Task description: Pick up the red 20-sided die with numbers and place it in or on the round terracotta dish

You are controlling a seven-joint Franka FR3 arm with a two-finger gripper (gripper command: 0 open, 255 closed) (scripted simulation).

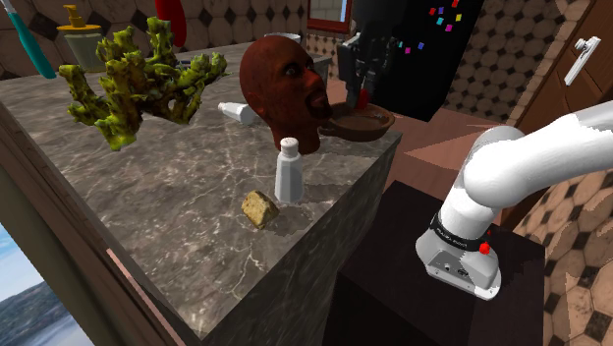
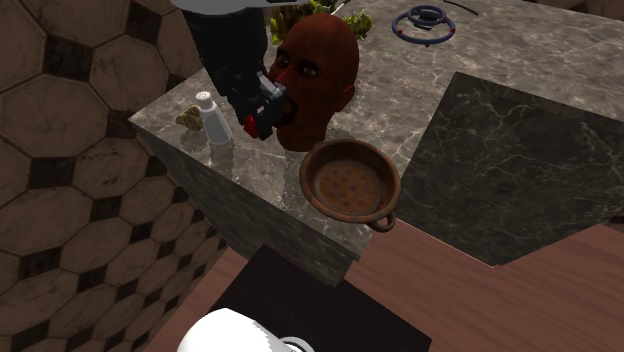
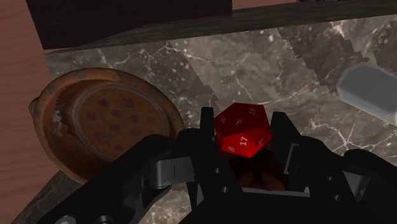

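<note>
The gripper (image 3: 243, 121) is pinching the red die (image 3: 243, 133) between its two black fingers, one pressed to each side, with white numbers such as 17 facing the wrist camera. A grip across opposite sides suits a many-faced body that would otherwise roll or twist free. The die hangs clear of the marbled counter (image 3: 254, 63), so this looks like the carry stage: pickup done, placing not yet done. In the wrist view the round brown dish (image 3: 108, 118) lies empty off to one side of the fingers, so the die is not over its middle. In the second exterior view the dish sits near the counter's edge, at about four o'clock from the gripper. In the shoulder view it is at roughly six o'clock, just below. A dark brown head (image 2: 318, 70) stands close at two o'clock of the gripper in the second exterior view. The sensible path therefore leads away from it, over the dish, then a low release so the die does not bounce off the shallow rim. A white shaker (image 2: 213, 118) at nine o'clock is out of the way.
</note>
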